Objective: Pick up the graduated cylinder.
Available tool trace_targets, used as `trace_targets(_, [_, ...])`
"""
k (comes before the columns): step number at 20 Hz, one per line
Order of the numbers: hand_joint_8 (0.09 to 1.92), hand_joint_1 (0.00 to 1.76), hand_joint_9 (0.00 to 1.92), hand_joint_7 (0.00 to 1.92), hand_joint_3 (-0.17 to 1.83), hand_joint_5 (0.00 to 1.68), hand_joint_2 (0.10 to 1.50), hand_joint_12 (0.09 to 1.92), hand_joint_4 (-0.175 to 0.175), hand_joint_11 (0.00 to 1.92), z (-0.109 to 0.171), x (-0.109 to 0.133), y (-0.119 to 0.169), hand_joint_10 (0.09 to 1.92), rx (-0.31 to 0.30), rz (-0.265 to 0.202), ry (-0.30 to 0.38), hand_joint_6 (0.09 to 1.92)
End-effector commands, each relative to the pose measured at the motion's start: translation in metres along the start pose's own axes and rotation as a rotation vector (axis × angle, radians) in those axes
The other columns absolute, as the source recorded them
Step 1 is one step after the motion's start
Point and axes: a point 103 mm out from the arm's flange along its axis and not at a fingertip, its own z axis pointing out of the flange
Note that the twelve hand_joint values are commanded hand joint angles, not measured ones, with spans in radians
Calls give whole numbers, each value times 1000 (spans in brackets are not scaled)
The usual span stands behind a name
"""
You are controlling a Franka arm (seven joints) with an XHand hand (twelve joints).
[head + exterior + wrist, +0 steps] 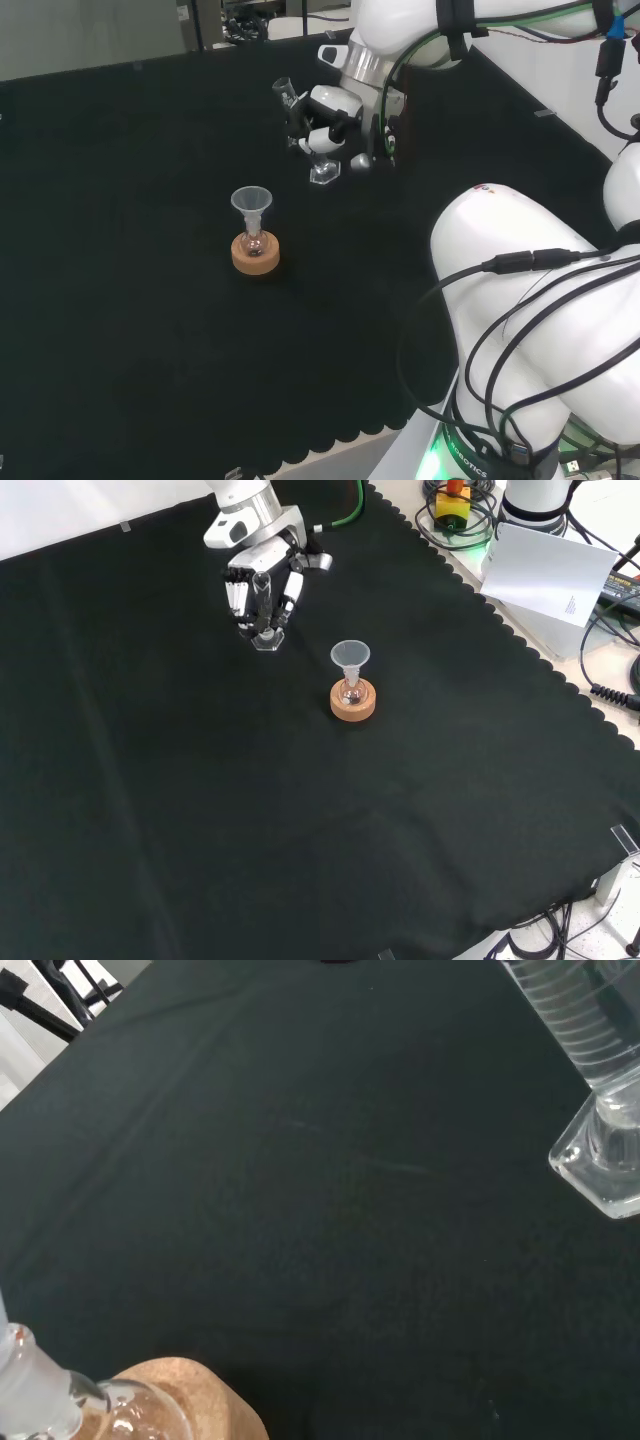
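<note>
The clear graduated cylinder [318,160] is held with its flat hexagonal foot clear of the black cloth, tilted a little in the head view. My hand [322,118] has its fingers curled round the cylinder's tube. From the front, the hand [262,585] covers most of the tube, and the cylinder's foot [265,641] shows just below the fingers, well above the cloth. Close up in the wrist view, the ribbed tube and foot of the cylinder [600,1110] are plain.
A small round flask with a clear funnel [251,205] in its neck sits on a cork ring [255,254], nearer the arm's base than the cylinder. The same cork ring [353,701] lies right of the hand in the front view. The arm's white links [530,300] fill the right.
</note>
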Motion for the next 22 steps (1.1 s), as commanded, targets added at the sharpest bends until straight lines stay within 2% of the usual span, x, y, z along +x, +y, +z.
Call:
trace_targets(1, [520,1124,1427,1124,-3,890,1170,783,-145,1232,-16,-1,-16,96,21,18,-33,1154])
trace_targets(16, [493,1130,1443,1154,-5,903,1164,770,-152,1231,-36,8,-54,87,73,30,-111,1136])
trace_targets(22, [485,1132,1447,1160,-6,908,1162,767,-152,1233,-33,15,-72,87,125,29,-162,1129])
